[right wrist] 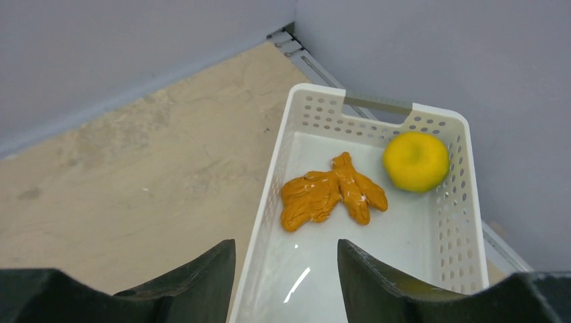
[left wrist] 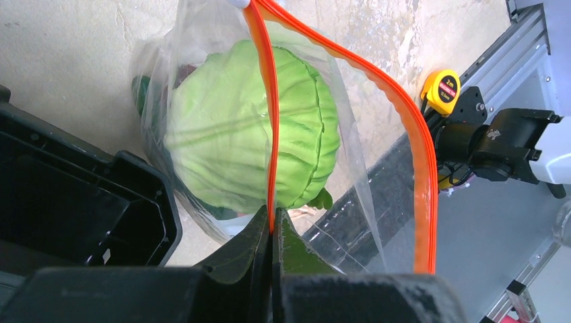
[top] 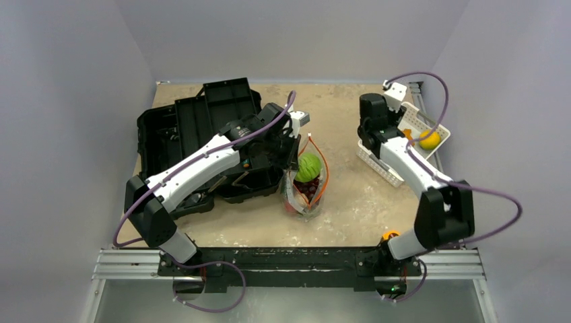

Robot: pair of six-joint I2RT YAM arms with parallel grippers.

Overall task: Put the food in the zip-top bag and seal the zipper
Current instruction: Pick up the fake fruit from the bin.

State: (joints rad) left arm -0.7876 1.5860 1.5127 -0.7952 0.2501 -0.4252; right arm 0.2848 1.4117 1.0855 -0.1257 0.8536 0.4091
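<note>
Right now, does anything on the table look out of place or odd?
The cabbage sits high in the zip-top bag, bulging at its mouth, and the zipper gapes wide. The lemon lies outside it, in the white basket.

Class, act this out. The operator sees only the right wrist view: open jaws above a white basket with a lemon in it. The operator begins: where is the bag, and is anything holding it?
Observer: The left gripper is shut on one strip of the zipper, holding the bag up at mid-table.
Operator: What is inside?
Observer: A cabbage sits at the top, with what look like grapes under it.
Operator: Is the mouth open enough for the lemon?
Observer: The two zipper strips stand apart in a loop, but the cabbage fills much of the opening.
</note>
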